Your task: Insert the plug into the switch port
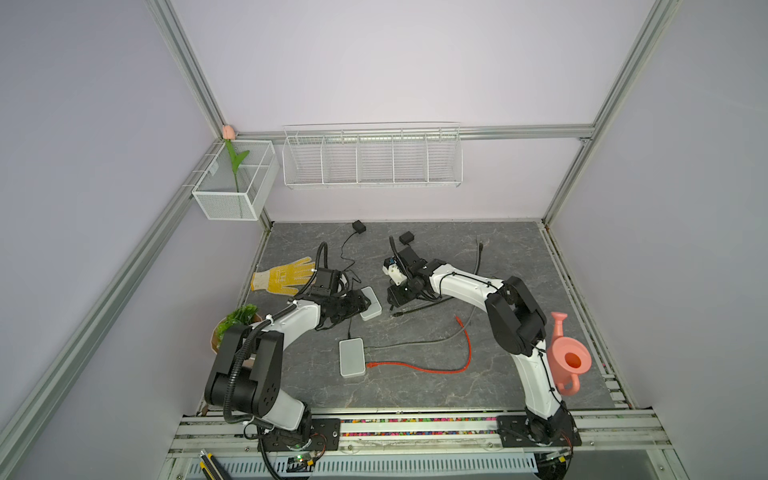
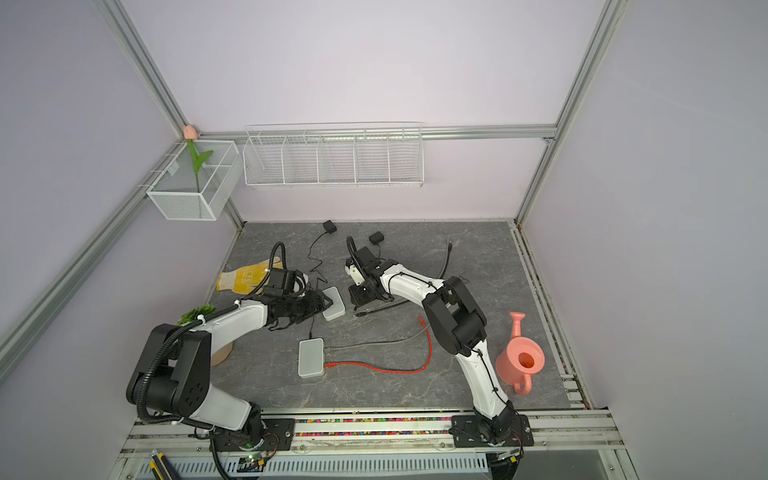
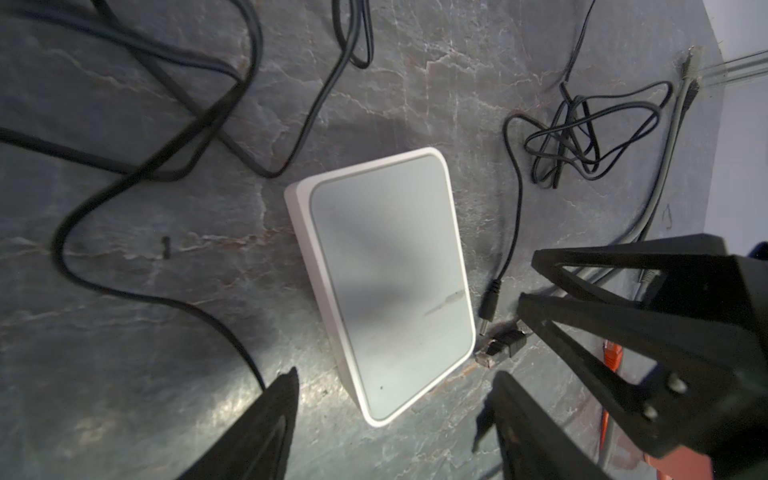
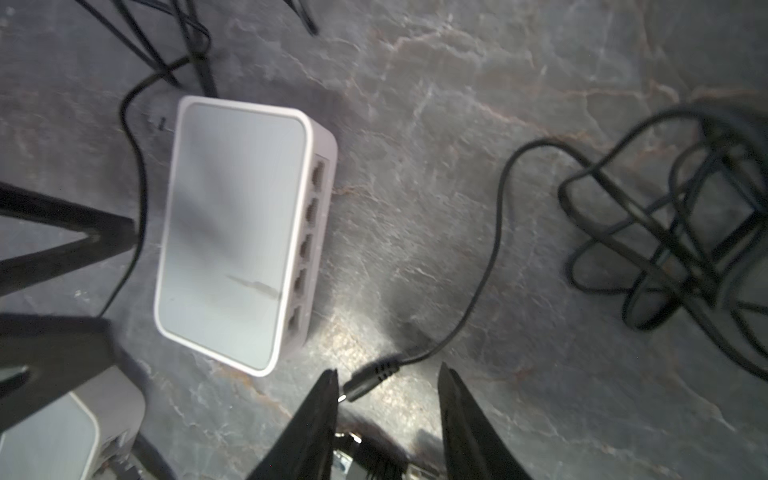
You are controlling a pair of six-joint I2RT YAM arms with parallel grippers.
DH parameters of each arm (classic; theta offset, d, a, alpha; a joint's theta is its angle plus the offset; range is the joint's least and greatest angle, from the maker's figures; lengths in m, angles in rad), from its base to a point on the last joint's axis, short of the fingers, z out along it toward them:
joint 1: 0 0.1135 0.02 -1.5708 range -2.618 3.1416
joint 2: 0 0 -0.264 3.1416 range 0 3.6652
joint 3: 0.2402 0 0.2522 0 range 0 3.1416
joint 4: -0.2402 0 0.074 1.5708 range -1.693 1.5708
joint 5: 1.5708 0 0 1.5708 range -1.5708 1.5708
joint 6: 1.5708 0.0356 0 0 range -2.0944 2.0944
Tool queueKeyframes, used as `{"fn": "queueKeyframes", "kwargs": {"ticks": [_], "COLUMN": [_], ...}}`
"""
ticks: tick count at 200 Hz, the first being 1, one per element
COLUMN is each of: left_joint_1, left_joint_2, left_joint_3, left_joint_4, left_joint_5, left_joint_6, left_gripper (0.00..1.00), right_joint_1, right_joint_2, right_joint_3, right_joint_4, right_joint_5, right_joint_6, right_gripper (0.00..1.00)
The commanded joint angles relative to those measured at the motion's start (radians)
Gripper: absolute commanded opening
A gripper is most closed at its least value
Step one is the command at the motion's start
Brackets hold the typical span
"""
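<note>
- Switch (image 4: pixel 232 232): a flat white box with rounded corners and a pale grey top panel that bears a faint smear. It lies flat on the grey marbled table (image 4: pixel 478 124), near the table's middle in both top views (image 1: pixel 374 307).
- Ports (image 4: pixel 309 249): five in a row along one long side of the switch, all empty, on the side towards the plug.
- Plug (image 4: pixel 370 379): a small black barrel plug with a ribbed collar and a metal tip. Its thin black cable (image 4: pixel 494 232) runs off to a loose tangle (image 4: pixel 673 249). The plug lies on the table just beside the port side of the switch, in no port.
- Right gripper (image 4: pixel 387 370): jaws partly apart and straddling the plug, not closed on it. The plug's tip lies right by one finger (image 4: pixel 320 415).
- Left gripper (image 3: pixel 397 374): jaws wide, one finger on each side of the switch's end, with a gap showing on both sides.
- Second switch (image 1: pixel 352 357): nearer the arm bases, with a grey cable (image 1: pixel 415 343) and a red cable (image 1: pixel 419 368) at its side.
</note>
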Motion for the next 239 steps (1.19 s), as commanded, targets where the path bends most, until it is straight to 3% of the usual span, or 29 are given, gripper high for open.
{"fn": "queueKeyframes", "kwargs": {"ticks": [1,14,24,73,85,87,92,97,123,162,239], "left_joint_1": [0.048,0.089,0.107,0.140,0.151,0.154,0.161,0.170,0.213,0.224,0.225], "left_joint_2": [-0.015,-0.051,-0.084,-0.204,-0.234,-0.240,-0.255,-0.271,-0.375,-0.535,-0.568], "left_joint_3": [-0.017,-0.051,-0.061,-0.089,-0.101,-0.103,-0.107,-0.111,-0.133,-0.185,-0.172], "left_joint_4": [0.095,0.137,0.124,0.075,0.065,0.062,0.053,0.043,-0.015,-0.021,-0.064], "left_joint_5": [0.051,0.084,0.079,0.060,0.049,0.048,0.042,0.036,-0.018,-0.099,-0.105], "left_joint_6": [-0.049,-0.082,-0.082,-0.080,-0.092,-0.094,-0.095,-0.097,-0.106,-0.125,-0.108], "left_gripper": [0.73,0.73,0.73,0.74,0.74,0.74,0.74,0.74,0.74,0.75,0.75], "right_joint_1": [0.020,0.043,0.064,0.131,0.147,0.151,0.157,0.163,0.175,0.185,0.211], "right_joint_2": [-0.035,-0.010,0.007,0.107,0.131,0.136,0.148,0.158,0.196,0.257,0.358], "right_joint_3": [0.021,0.070,0.099,0.271,0.307,0.318,0.334,0.350,0.395,0.465,0.576], "right_joint_4": [0.075,0.033,0.011,-0.126,-0.151,-0.159,-0.176,-0.192,-0.241,-0.289,-0.387], "right_joint_5": [-0.065,-0.023,0.020,0.121,0.152,0.163,0.182,0.203,0.264,0.254,0.313], "right_joint_6": [0.033,0.027,0.021,0.010,0.016,0.019,0.020,0.023,0.031,0.028,0.033], "right_gripper": [0.48,0.54,0.64,0.80,0.93,1.00,0.90,0.88,0.88,0.88,0.88]}}
